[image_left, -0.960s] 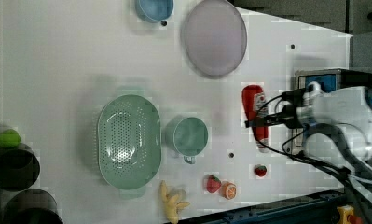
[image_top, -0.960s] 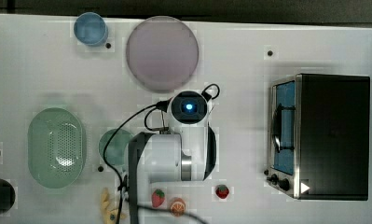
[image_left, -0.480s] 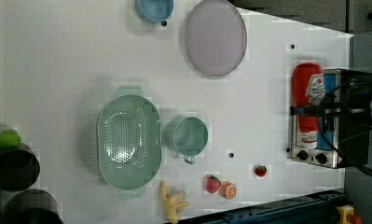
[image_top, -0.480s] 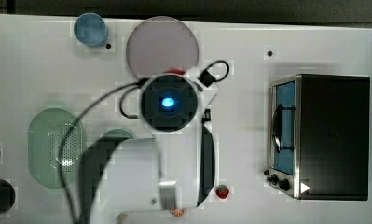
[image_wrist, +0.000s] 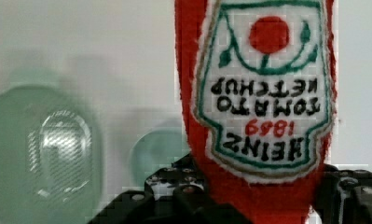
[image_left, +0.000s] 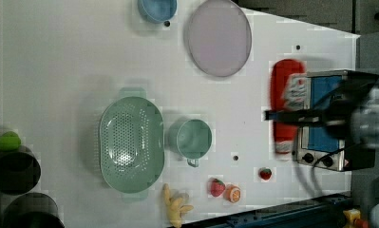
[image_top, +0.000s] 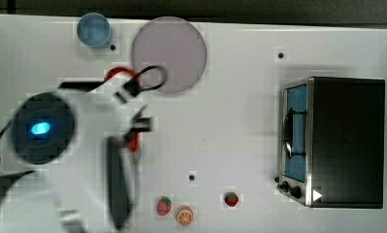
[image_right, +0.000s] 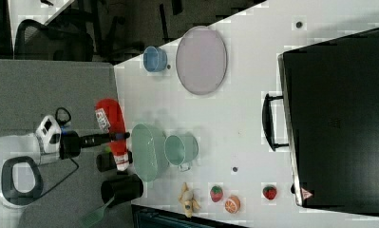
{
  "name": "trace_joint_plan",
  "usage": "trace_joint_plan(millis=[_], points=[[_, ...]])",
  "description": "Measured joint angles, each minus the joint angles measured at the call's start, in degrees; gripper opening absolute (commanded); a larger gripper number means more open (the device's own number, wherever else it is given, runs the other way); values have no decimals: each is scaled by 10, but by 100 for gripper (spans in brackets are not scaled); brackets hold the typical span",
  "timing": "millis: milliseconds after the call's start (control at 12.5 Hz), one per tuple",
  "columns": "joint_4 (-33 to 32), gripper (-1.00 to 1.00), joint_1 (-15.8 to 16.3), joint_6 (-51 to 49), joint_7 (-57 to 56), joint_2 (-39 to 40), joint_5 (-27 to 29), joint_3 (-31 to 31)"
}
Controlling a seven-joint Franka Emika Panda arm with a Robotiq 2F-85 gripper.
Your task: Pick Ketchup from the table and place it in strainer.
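Observation:
The ketchup (image_wrist: 263, 93) is a red bottle with a white Heinz label. My gripper (image_left: 291, 115) is shut on it across the middle and holds it high above the table. In the right view the ketchup (image_right: 112, 130) hangs lengthwise in the gripper (image_right: 117, 137), close beside the strainer (image_right: 146, 151). The strainer (image_left: 131, 144) is a pale mint-green oval basket with a holed base and nothing in it. The wrist view has the strainer (image_wrist: 44, 144) far below. My arm (image_top: 45, 128) covers the top view's left side, with a red bit of ketchup (image_top: 117, 74) at its edge.
A teal-green cup (image_left: 193, 138) stands right beside the strainer. A lavender plate (image_left: 219, 37) and a blue bowl (image_left: 157, 8) lie further off. A toaster oven (image_top: 334, 141) fills the top view's right. A toy banana (image_left: 175, 206), two strawberries, an orange slice (image_left: 233, 193) and black cups (image_left: 14, 168) sit near the edges.
The ketchup went from lying on the table to hanging high in the gripper. The arm has swung toward the top view's left, over the strainer side.

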Motion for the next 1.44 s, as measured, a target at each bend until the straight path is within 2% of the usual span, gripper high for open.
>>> trace_joint_plan(millis=[240, 480, 720, 1040, 1120, 1360, 1440], points=[[-20, 23, 16, 12, 87, 22, -2, 81], [-21, 23, 30, 71, 160, 68, -2, 143], [-20, 23, 42, 156, 218, 135, -2, 175], [-16, 23, 52, 238, 296, 242, -64, 180], [-17, 27, 54, 267, 313, 264, -67, 179], [-19, 90, 61, 294, 352, 308, -71, 170], [-20, 100, 61, 300, 356, 317, -79, 168]])
